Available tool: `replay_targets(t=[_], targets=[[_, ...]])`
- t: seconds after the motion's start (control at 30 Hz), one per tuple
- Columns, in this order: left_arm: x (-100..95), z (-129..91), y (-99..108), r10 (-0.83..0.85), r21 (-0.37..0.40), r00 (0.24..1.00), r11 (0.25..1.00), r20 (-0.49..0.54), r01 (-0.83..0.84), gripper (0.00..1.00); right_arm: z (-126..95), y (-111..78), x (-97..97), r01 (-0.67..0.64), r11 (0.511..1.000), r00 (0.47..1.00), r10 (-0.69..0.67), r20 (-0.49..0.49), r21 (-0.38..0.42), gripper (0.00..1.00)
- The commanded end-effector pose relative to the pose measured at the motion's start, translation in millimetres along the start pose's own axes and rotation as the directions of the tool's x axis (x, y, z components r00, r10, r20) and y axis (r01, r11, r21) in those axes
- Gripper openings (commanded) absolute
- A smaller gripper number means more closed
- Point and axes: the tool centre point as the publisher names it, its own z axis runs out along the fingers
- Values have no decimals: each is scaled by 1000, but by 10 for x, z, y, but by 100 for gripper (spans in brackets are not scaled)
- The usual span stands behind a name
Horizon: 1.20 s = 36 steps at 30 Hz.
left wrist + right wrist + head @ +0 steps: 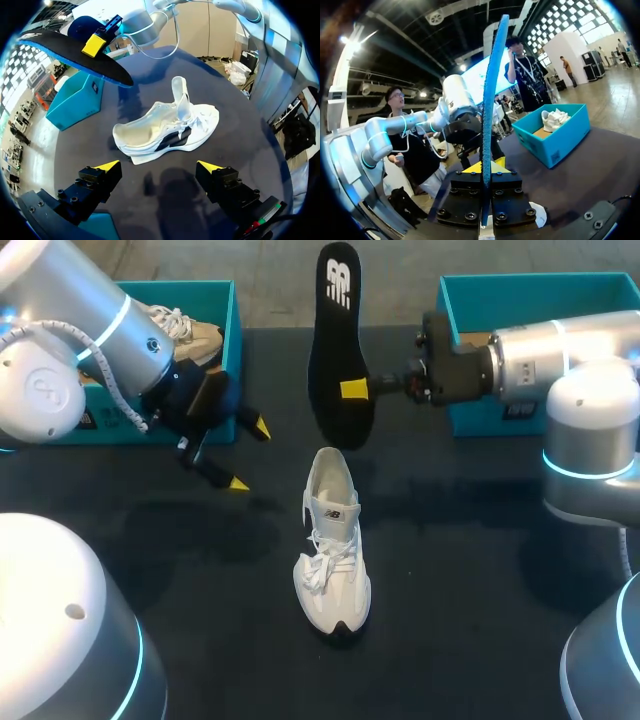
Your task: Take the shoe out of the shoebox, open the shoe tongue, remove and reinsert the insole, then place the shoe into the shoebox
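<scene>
Beyond the shoe, the right pincer grips the insole aloft.

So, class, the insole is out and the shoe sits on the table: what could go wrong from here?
1. The right tool pinches the insole near one end, with most of it hanging free; it may pivot or slip.
2. The shoe stands loose on the table, and the open left tool is apart from it; pushing the insole in could slide or tip it.
3. The raised tongue could flop over the opening.
</scene>
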Motion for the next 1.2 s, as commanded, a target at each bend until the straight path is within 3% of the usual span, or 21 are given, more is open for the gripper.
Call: replay_targets(t=[0.03, 1.2], targets=[[18, 6, -11, 1, -2, 1000, 1000, 3, -1, 100, 31, -37, 13, 1, 1000, 1000, -1, 3, -8, 0], [193, -2, -138, -9, -5, 999, 1000, 41, 9, 100, 129, -72, 15, 34, 999, 999, -34, -13, -23, 0]])
